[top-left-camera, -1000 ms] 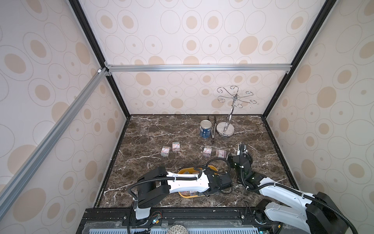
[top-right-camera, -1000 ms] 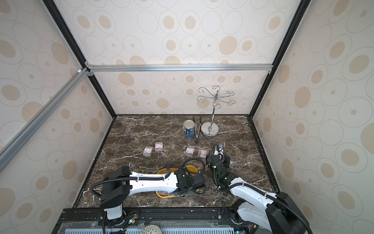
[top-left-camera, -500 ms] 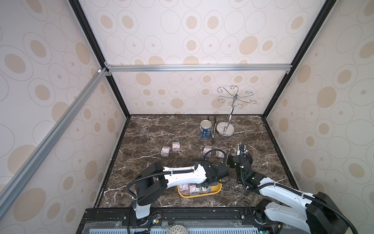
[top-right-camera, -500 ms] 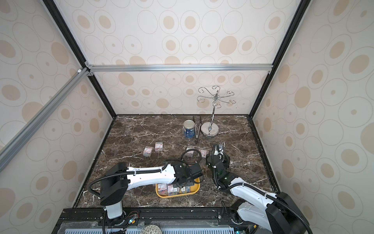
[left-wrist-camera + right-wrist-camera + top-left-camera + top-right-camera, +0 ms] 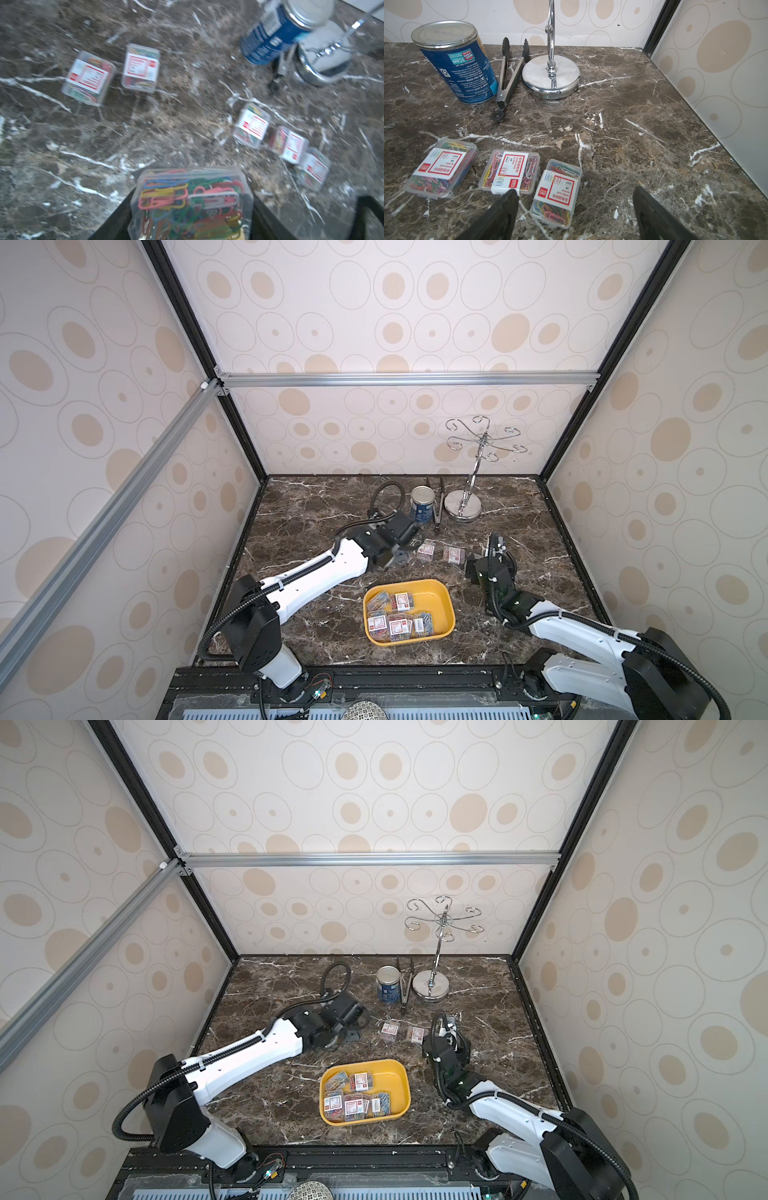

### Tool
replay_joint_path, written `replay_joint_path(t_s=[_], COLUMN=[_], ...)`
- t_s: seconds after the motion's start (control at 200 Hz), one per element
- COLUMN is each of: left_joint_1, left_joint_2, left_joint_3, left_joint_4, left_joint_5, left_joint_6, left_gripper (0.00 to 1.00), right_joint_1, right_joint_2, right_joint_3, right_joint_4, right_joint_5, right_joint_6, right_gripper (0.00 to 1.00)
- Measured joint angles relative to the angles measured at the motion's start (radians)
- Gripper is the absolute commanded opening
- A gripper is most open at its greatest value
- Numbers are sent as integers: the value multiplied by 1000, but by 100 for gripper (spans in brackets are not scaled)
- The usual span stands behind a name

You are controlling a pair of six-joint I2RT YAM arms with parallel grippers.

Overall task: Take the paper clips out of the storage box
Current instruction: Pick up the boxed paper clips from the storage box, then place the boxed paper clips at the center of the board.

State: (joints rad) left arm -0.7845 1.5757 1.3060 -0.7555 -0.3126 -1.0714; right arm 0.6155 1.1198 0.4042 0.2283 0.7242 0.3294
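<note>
The left gripper pinches one small clear plastic case of multicoloured paper clips across its side walls above the dark marble table, while the right gripper hangs spread and empty over three loose cases. More cases crowd the shallow yellow plastic storage box. Each looks light, rigid and slick, so a square, gentle pinch across opposite walls seems safest.

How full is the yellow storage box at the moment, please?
Partly full: several paper clip cases lie in the storage box, mostly along its near side and left end, while its far right part is bare yellow.
</note>
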Motion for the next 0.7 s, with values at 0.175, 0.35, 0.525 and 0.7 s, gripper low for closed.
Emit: replay_joint_path(t_s=[0.175,0.35,0.525,0.7], left_joint_1=[70,91,129,150], left_joint_2=[88,216,337,450], left_joint_3=[-11,20,74,138], left_joint_4=[97,146,169,179], left_joint_5=[23,43,66,98], left_joint_6=[100,153,188,217], left_gripper=[67,68,68,68], right_joint_1=[0,0,0,0], right_joint_2=[44,76,87,90], right_joint_3=[23,43,46,52], right_joint_4=[-2,-3,-4,-5], right_joint_5=[14,18,18,18], right_joint_6=[0,-1,-1,-1], right_gripper=[87,87,87,87])
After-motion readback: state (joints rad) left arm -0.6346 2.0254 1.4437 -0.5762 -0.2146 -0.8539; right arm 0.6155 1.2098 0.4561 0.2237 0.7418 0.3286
